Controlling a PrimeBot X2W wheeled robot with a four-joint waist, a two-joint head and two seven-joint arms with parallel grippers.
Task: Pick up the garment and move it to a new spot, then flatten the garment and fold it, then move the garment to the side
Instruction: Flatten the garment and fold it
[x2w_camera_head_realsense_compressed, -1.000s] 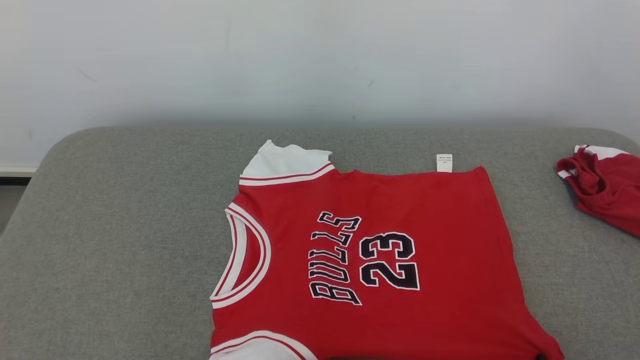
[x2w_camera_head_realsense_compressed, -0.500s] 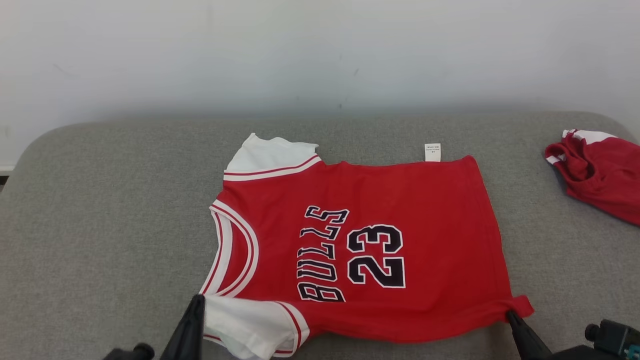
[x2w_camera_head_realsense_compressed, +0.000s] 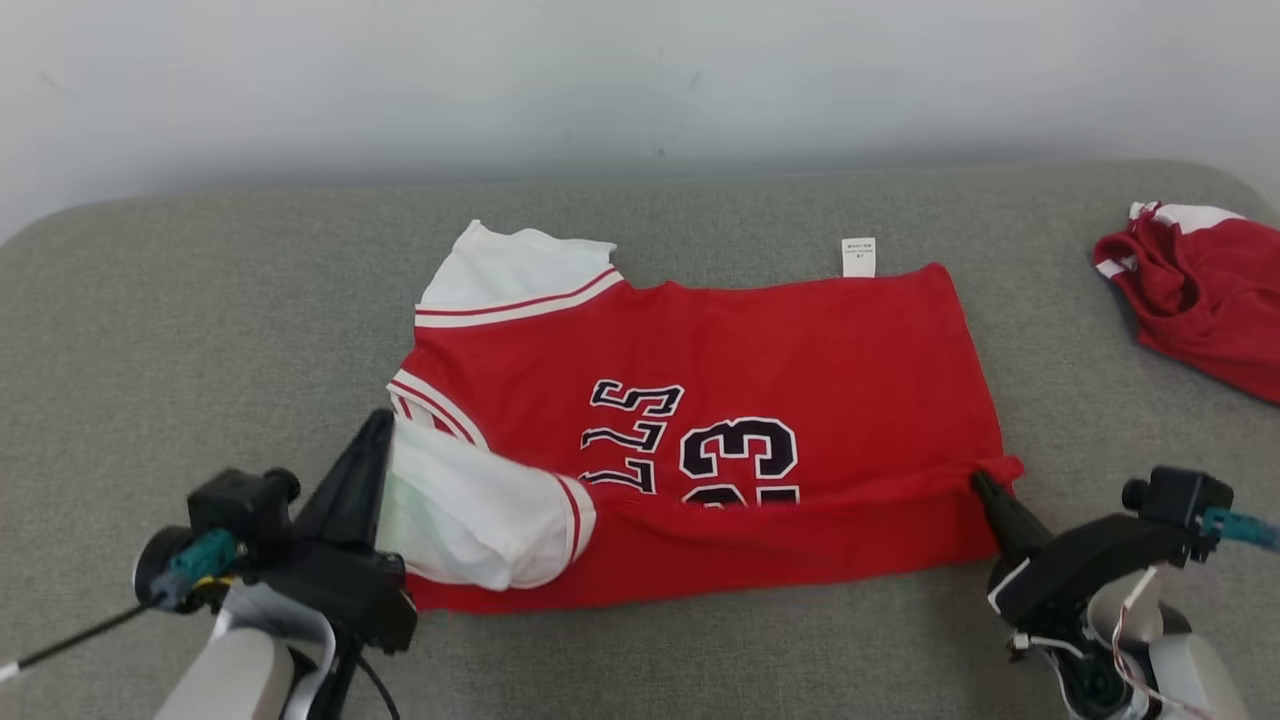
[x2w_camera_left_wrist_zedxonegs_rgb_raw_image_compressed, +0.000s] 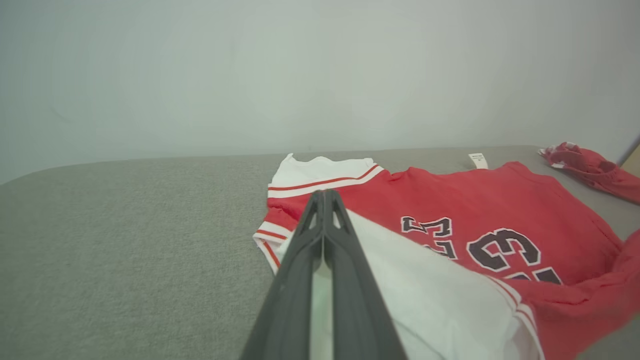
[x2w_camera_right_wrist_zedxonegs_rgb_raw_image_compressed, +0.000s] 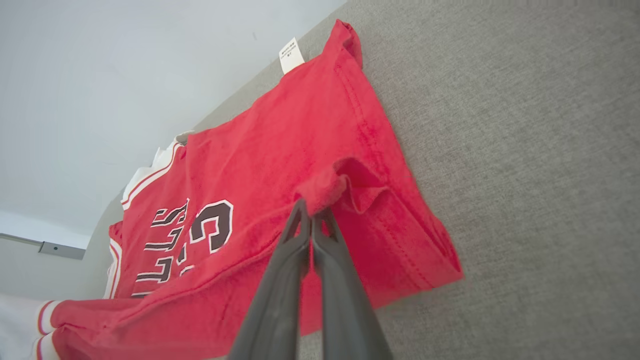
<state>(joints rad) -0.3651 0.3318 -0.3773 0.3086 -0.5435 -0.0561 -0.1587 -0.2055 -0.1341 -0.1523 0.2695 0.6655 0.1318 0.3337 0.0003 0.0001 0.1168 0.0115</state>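
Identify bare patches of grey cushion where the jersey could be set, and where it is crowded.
Widest: the grey cushion left of the red Bulls jersey, back to the wall. Narrower: between the jersey's hem and the crumpled red garment. Crowded: the near edge, where the left gripper and right gripper pinch the jersey.

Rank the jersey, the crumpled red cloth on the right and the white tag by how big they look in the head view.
1. Jersey, by far the largest.
2. Crumpled red cloth, partly cut off by the picture's edge.
3. White tag, the smallest.
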